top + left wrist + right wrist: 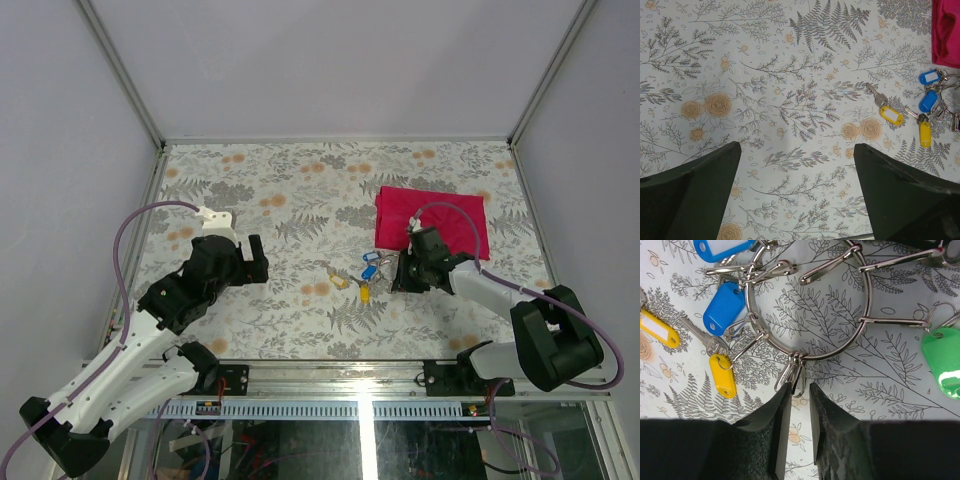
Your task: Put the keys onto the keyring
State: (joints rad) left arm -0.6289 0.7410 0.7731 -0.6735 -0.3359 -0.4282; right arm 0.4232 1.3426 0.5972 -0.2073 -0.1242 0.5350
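Observation:
The keyring (pixel 867 295), a silver wire ring with several clips on it, lies flat on the patterned table. Two blue-tagged keys (pixel 725 307), a yellow-tagged key (pixel 724 376) and a green-tagged one (pixel 942 360) sit at its clips. Another yellow-tagged key (pixel 659 329) lies apart to the left. My right gripper (pixel 800 387) sits low at the ring's near edge, its jaws a narrow gap apart, with a small clip (pixel 799 375) at the tips. My left gripper (pixel 797 146) is wide open and empty, hovering left of the key cluster (pixel 925 134). In the top view the cluster (pixel 368 268) lies just left of the right gripper (pixel 400 275).
A red cloth (pixel 432 218) lies flat behind the right gripper, and its corner shows in the left wrist view (pixel 946 30). The left arm (pixel 200 275) is over the table's left half. Metal frame posts and walls bound the table.

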